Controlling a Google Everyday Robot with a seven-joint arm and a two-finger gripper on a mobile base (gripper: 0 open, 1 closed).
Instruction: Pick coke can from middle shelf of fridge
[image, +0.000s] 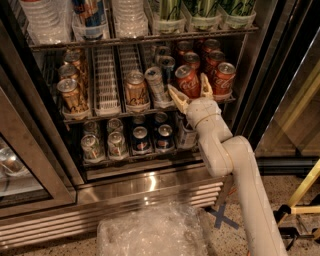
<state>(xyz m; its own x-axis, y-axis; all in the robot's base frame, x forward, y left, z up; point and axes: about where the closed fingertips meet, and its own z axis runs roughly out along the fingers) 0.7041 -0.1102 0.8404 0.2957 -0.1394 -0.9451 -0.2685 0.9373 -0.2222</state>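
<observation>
My gripper (187, 86) reaches into the fridge (150, 182) at the front of the middle shelf (106, 85). Its fingers are spread apart, one on each side of the front coke can (187, 76). The can stands upright, straight ahead between them, not yet clamped.

The white arm (235, 165) rises from five o'clock, bends at its elbow, and points the gripper (191, 92) toward eleven o'clock, fingers (177, 98) spread wide.
</observation>
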